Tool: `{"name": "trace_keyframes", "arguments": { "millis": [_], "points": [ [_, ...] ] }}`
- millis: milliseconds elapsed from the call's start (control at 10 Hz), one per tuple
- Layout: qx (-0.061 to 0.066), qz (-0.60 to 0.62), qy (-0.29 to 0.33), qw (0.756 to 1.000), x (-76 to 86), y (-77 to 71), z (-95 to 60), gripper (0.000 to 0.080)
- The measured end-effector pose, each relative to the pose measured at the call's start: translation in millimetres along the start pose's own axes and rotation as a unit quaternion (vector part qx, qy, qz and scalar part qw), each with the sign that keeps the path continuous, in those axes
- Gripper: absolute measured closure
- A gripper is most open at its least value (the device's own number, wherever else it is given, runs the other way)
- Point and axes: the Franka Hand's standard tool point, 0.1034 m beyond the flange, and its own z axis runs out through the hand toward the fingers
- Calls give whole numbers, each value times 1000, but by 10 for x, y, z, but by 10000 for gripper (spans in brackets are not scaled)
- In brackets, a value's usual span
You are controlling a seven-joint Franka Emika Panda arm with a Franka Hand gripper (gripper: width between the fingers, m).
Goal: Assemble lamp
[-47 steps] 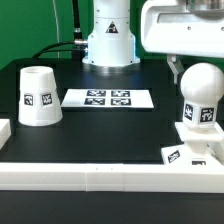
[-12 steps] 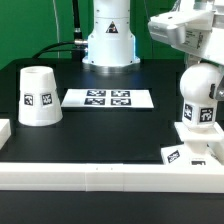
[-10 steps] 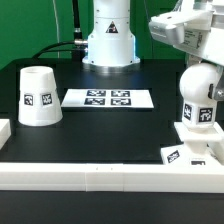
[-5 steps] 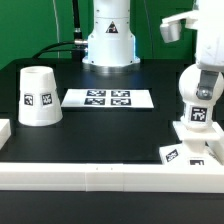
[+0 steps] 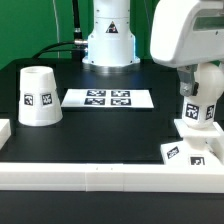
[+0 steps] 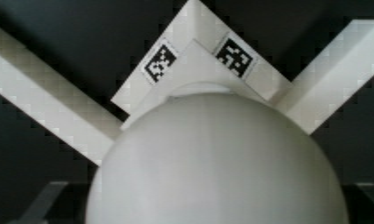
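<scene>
While upright on the base [image 5: 192, 148], bulb [image 5: 203, 104] under the arm [image 5: 185, 35], square tags [image 6: 234, 57] without legible writing, spread of the fingers [image 5: 188, 86] wide.

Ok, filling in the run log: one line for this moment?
gripper: down at bulb, gripping it | bulb: upright on base, exterior view's right | shade: standing apart, exterior view's left

A robotics lab bench: black tabletop [image 5: 100, 130], green backdrop [image 5: 30, 25] upper left, the arm's white pedestal [image 5: 108, 45] top centre, tagged marker board [image 5: 108, 99] mid-frame.
</scene>
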Motion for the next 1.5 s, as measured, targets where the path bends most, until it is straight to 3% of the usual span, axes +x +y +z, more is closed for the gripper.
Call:
{"name": "trace_keyframes", "arguments": {
  "millis": [500, 600, 700, 800, 1000, 1400, 1500],
  "points": [
    [1, 162, 0, 987, 0, 2, 0, 220],
    [6, 201, 0, 979, -14, 10, 7, 220],
    [19, 255, 1, 967, -30, 26, 13, 220],
    [31, 318, 1, 947, -42, 44, 17, 220],
    [42, 398, -1, 917, -50, 57, 21, 220],
    [46, 583, -22, 811, -57, 38, 27, 220],
    [51, 639, -28, 767, -60, 39, 30, 220]
  ]
}}
